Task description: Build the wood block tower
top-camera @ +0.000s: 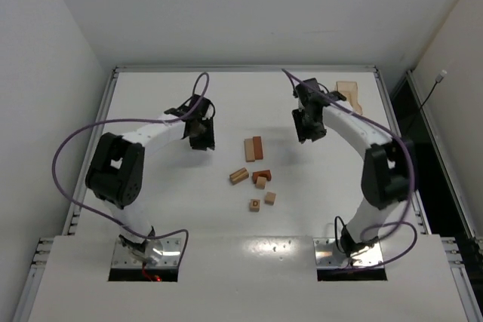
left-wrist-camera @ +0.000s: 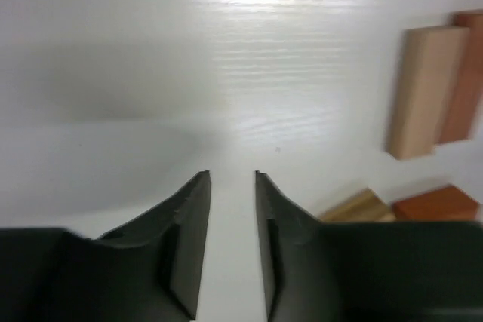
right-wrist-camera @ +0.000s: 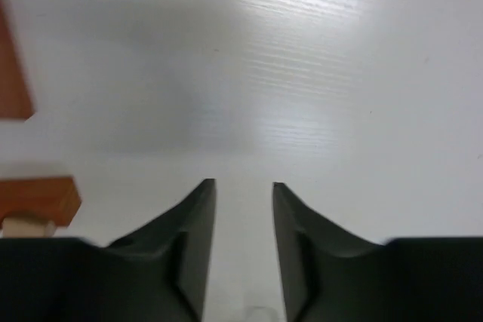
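Lying loose and unstacked mid-surface (top-camera: 226,103): blocks (top-camera: 250,149). Hovering left of blocks, left tool (top-camera: 200,141) slightly parted, empty. Right of blocks, right tool (top-camera: 308,136) likewise released, grasping nothing.

Bright, even overhead light washed the white table (top-camera: 226,96), casting only faint shadows. In both wrist views glare streaked the far table, soft grey shadow lay beyond the left tool (left-wrist-camera: 232,177) and right tool (right-wrist-camera: 244,184), and their near parts were blurred.

The white table (top-camera: 151,96) carries scattered wood blocks (top-camera: 254,148) and a tray (top-camera: 349,94).
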Available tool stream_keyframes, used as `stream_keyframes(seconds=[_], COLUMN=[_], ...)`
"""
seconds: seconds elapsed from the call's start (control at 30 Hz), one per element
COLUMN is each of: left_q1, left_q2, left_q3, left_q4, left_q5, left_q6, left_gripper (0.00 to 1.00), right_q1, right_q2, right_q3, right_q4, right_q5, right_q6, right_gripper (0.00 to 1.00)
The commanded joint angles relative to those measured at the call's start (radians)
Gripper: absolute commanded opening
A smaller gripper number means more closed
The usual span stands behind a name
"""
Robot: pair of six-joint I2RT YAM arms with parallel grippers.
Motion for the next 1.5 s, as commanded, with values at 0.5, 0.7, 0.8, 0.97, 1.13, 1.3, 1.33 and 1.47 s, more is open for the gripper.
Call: stream_keyframes(seconds=[0.5,0.7,0.8,0.97,1.13,1.3,1.33,1.47], left_q1=[-0.042,-0.171,-0.183,-0.183,-0.183,-0.159,-0.150,-0.099], left_q2=[-0.356,-0.357,-0.331,-0.311,-0.302,-0.339,-0.350,-0.370], left_q3=[-0.077,-0.077,-0.064,-0.045,-0.045,-0.054,-0.064,-0.074], left_q4=[-0.145,-0.136,-0.136,-0.125,-0.125,-0.116,-0.107,-0.107], left_q5=[0.312,0.220,0.220,0.191,0.141,0.090,0.079,0.053], left_q6=[0.498,0.532,0.532,0.511,0.486,0.472,0.462,0.451], left_gripper=[0.94,0.88,0.85,0.85,0.85,0.92,0.94,0.99], right_q1=[0.274,0.274,0.274,0.287,0.372,0.493,0.508,0.570], right_q2=[-0.654,-0.666,-0.700,-0.712,-0.651,-0.584,-0.561,-0.507], right_q3=[-0.451,-0.482,-0.491,-0.491,-0.482,-0.472,-0.472,-0.463], right_q4=[0.157,0.157,0.157,0.123,0.101,0.081,0.081,0.091], right_q5=[-0.373,-0.321,-0.322,-0.406,-0.451,-0.400,-0.400,-0.390], right_q6=[-0.617,-0.617,-0.596,-0.596,-0.660,-0.718,-0.718,-0.697], right_gripper=[0.81,0.81,0.78,0.65,0.60,0.55,0.55,0.58])
